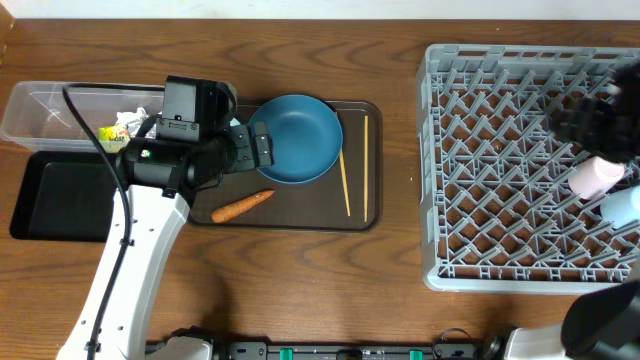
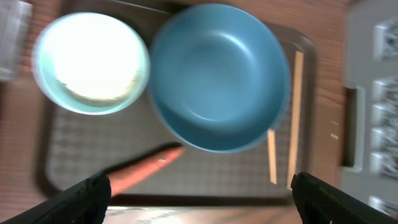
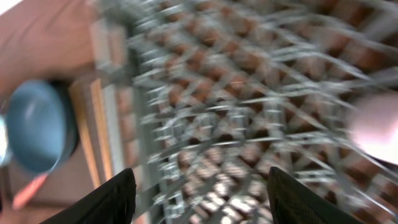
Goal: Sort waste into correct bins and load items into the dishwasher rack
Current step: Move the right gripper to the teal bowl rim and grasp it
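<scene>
The large dark blue bowl (image 1: 298, 138) (image 2: 219, 78) sits on a brown serving tray (image 1: 300, 218), and my left gripper (image 1: 258, 148) (image 2: 199, 200) hovers open and empty at its left rim. In the left wrist view a small light blue bowl (image 2: 91, 62) holding white rice stands beside it. An orange carrot (image 1: 242, 206) (image 2: 144, 169) and two chopsticks (image 1: 346, 180) (image 2: 295, 118) lie on the same tray. My right gripper (image 3: 202, 193) is open and empty over the grey dishwasher rack (image 1: 500, 170) (image 3: 249, 112). A pink cup (image 1: 597, 176) (image 3: 376, 127) and a light blue cup (image 1: 622, 205) are in the rack.
A clear tub (image 1: 40, 105) at far left holds a yellow-green wrapper (image 1: 118, 130). A shallow black tray (image 1: 55, 195) lies in front of it. The right arm (image 1: 600, 115) blurs over the rack's right side. Bare wood separates serving tray and rack.
</scene>
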`<action>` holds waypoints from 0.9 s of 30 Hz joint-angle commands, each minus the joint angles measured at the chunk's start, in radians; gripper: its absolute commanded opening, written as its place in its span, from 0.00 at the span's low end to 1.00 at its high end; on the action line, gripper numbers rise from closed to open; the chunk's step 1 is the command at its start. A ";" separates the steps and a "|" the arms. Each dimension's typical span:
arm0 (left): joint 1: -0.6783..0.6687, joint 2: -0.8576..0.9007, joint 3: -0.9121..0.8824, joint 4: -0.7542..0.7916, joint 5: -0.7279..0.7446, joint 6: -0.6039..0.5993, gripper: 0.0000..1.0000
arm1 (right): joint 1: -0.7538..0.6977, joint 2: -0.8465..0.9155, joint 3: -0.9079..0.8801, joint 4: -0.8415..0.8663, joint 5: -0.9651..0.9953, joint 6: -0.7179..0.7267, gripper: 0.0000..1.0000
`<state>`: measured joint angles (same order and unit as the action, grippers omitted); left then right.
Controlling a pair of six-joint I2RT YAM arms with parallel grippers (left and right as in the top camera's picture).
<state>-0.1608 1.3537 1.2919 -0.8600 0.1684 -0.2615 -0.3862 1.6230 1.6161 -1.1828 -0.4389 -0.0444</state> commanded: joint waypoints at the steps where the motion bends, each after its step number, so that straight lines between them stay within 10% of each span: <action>1: 0.003 0.002 -0.001 0.006 -0.162 0.001 0.95 | 0.102 0.009 0.005 -0.020 -0.025 -0.062 0.68; 27: -0.052 0.410 -0.001 0.191 -0.101 -0.014 0.91 | 0.363 0.033 -0.134 0.028 0.129 -0.061 0.66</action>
<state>-0.2142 1.7351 1.2915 -0.6624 0.0593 -0.2642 -0.0299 1.6466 1.4868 -1.1576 -0.3145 -0.0895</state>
